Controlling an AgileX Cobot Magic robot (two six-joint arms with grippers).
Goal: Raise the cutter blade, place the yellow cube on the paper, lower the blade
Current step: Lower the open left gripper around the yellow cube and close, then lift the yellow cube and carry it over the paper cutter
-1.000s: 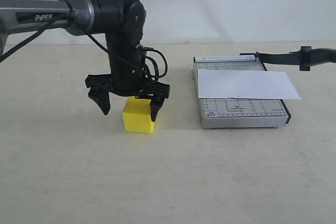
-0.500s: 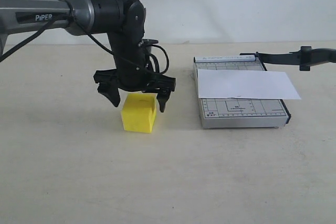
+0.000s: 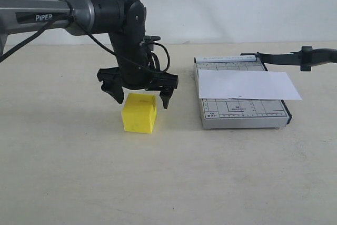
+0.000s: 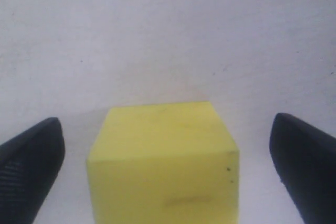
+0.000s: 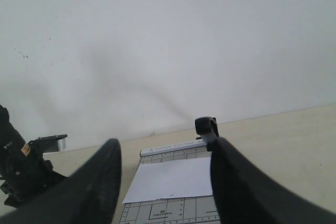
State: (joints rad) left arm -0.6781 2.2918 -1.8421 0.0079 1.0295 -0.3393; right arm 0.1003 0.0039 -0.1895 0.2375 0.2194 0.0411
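The left gripper has moved back since the earlier frame. A second ago its fingers reached down either side of the cube, almost to the table. Now their tips are still low, but farther back, and the wrist has turned a little. The jaws are spread wide and grasp nothing; the left wrist view shows bare tabletop between each dark finger and the yellow faces. The cube sits flat on the table, left of the grey base and apart from it. The paper lies across the base, its right end overhanging. The blade is up off the base, its black arm running out past the right edge of the exterior view, so the first step looks done. The right gripper shows only in its own wrist view, fingers apart with a black piece of the blade beside one of them — whether it grips the blade cannot be told. The empty jaws suggest the pick has not taken yet — the gripper likely needs to line up, square to the cube, and close.
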